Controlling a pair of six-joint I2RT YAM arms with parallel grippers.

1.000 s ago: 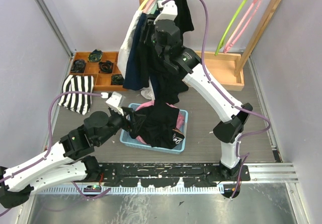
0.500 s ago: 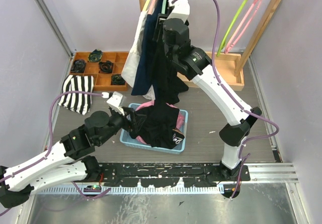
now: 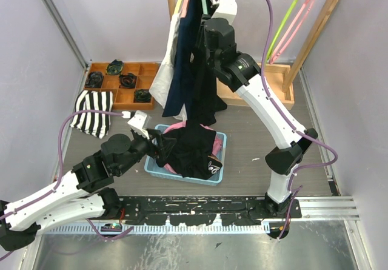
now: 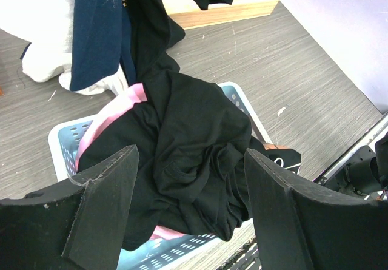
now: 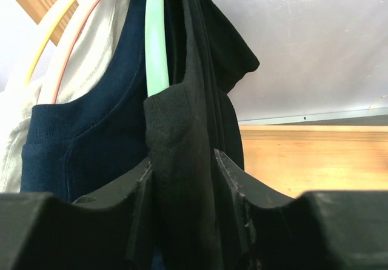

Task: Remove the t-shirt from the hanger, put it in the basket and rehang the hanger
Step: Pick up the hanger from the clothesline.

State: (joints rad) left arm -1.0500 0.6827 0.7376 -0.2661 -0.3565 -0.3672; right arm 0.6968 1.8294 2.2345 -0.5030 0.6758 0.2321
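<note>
right gripper (image 5: 183, 176) clamped on collar of black t-shirt (image 5: 194, 70); shirt hangs on green hanger (image 5: 156, 39), touching navy shirt (image 5: 91, 130). left gripper (image 4: 191, 167) wide, empty, above blue basket (image 4: 57, 141) holding black clothes (image 4: 194, 130).

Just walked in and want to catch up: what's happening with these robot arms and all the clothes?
The right end effector is up at the wooden rack, closed on the collar of a black cloth t-shirt that hangs on a pale green plastic hanger. The shirt is not off it yet. The left end effector hovers open over a light blue plastic basket holding a heap of black clothes, gripping nothing.
</note>
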